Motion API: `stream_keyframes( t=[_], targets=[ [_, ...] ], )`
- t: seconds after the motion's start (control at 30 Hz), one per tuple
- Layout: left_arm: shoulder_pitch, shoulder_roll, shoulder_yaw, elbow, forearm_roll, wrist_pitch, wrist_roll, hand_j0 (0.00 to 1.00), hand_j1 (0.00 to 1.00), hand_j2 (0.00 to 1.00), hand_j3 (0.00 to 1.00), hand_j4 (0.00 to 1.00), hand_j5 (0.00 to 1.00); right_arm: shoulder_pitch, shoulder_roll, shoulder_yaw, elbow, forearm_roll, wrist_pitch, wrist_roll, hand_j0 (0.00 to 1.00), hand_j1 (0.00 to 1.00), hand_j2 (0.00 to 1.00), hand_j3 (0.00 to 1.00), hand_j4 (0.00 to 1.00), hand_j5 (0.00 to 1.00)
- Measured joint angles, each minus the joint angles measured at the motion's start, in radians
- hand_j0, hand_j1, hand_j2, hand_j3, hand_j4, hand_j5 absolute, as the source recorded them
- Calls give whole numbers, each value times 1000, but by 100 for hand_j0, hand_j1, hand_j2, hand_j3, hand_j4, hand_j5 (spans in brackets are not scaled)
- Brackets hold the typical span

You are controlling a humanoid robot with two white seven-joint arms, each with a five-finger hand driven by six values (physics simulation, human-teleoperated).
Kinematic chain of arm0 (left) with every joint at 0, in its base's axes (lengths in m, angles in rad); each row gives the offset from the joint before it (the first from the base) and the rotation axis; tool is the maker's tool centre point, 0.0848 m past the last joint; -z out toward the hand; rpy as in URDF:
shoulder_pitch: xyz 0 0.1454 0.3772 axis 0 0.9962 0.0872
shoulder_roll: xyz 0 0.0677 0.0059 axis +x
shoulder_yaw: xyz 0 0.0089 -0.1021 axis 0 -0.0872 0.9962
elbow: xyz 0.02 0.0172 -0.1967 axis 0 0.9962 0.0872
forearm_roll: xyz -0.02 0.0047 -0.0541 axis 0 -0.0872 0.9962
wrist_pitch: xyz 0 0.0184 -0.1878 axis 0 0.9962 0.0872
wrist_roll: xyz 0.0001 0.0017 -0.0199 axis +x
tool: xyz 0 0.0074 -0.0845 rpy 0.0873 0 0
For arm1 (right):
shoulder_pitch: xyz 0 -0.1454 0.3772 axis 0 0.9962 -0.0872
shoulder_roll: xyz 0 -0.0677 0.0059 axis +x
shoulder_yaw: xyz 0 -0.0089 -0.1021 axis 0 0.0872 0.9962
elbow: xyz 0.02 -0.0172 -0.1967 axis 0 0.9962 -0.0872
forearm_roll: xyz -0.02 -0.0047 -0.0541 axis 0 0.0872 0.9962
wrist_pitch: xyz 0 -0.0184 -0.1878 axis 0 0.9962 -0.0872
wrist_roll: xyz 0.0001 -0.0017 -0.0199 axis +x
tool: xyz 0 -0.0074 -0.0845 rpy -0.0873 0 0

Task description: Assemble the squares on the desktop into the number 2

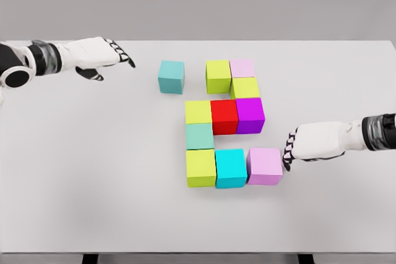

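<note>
**Cubes nearly forming a 2, one teal cube apart**

You are looking down at a white surface (74, 171) with eleven coloured cubes on it. Ten of them sit packed together in the middle. At the top, a lime cube (218, 76) stands just beside a pale pink cube (242, 68), and a second lime cube (245, 88) sits directly below the pink one. The middle row reads, left to right, yellow-green cube (198, 111), red cube (224, 116), purple cube (250, 115), all touching. Below the yellow-green one sits a mint cube (200, 136), and the bottom row holds a large lime cube (201, 167), a cyan cube (231, 167) and a lilac cube (265, 166).

The teal cube (171, 76) stands alone (well left of the top row, with a clear gap to the lime cube beside it).

Your right hand (309, 141) reaches in from the right edge and rests low over the surface, its dark fingertips (288, 153) curled downward just beside the lilac cube's right face; it grips nothing, and you cannot tell whether the tips actually touch the cube.

Your left hand (99, 55) hovers at the upper left, fingers extended and loosely spread toward the teal cube, holding nothing and well apart from it.
</note>
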Motion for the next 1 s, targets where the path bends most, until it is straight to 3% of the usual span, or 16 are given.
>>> stream_keyframes(
  t=[0.1, 0.27, 1.0],
  targets=[
    [0, -52, 0, 63, -4, 0, -15, 83, 83, 83, 83, 83, 83, 0, 1, 0, -3, -2, 0, 1, 59, 59, 59, 59, 59, 59],
    [0, -86, -3, 92, -5, 0, -22, 83, 83, 83, 83, 83, 83, 0, 12, -1, -5, -3, 1, 1, 59, 59, 59, 59, 59, 59],
    [8, -141, -12, 36, 2, 0, -29, 83, 83, 83, 83, 83, 83, 0, 22, -6, 0, -1, 0, 1, 59, 59, 59, 59, 59, 59]
  ],
)
